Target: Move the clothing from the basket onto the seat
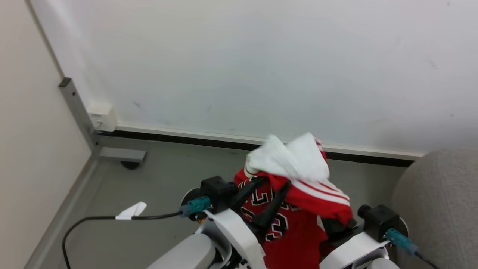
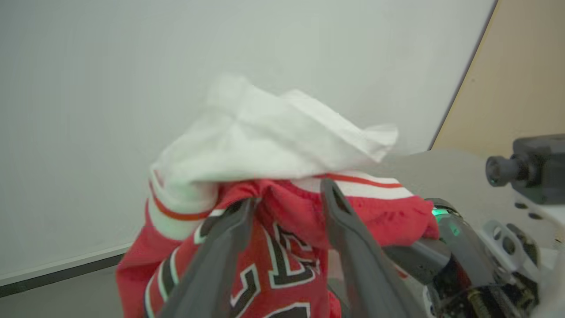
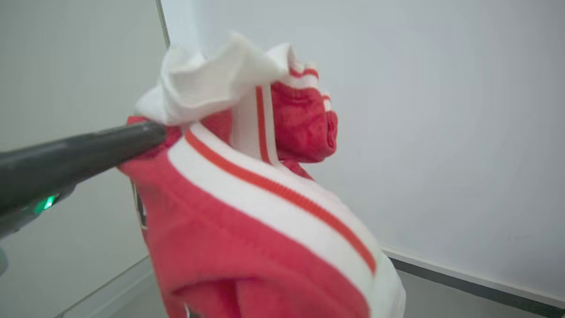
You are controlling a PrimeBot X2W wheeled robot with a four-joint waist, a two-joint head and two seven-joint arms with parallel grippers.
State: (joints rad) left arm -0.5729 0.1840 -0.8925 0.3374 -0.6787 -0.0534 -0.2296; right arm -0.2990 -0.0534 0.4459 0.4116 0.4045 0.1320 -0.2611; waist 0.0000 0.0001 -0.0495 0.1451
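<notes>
Item 1, far left: black cable (image 1: 93, 220) with a white paper tag (image 1: 131, 211), hanging above the smooth grey floor (image 1: 160, 179), well apart from the garment.

Item 2: left gripper (image 1: 274, 183), 2 long dark fingers spread apart, with red cloth bunched between them and draped over them.

Item 3: the clothing (image 1: 298, 231), raised clear of the floor in front of the plain pale wall (image 1: 261, 67). It hangs between the 2 arms and left of the seat, not touching it. We record a red basketball garment of lightly textured fabric, with black numbers edged in white and white bands carrying a thin red stripe. A soft white lining is turned out in a crumpled peak on top.

Item 4: right gripper (image 1: 334, 228), buried under the red hem; we cannot tell how its jaws stand.

Item 5, far right: the seat (image 1: 440, 201), rounded, in light grey woven upholstery.
</notes>
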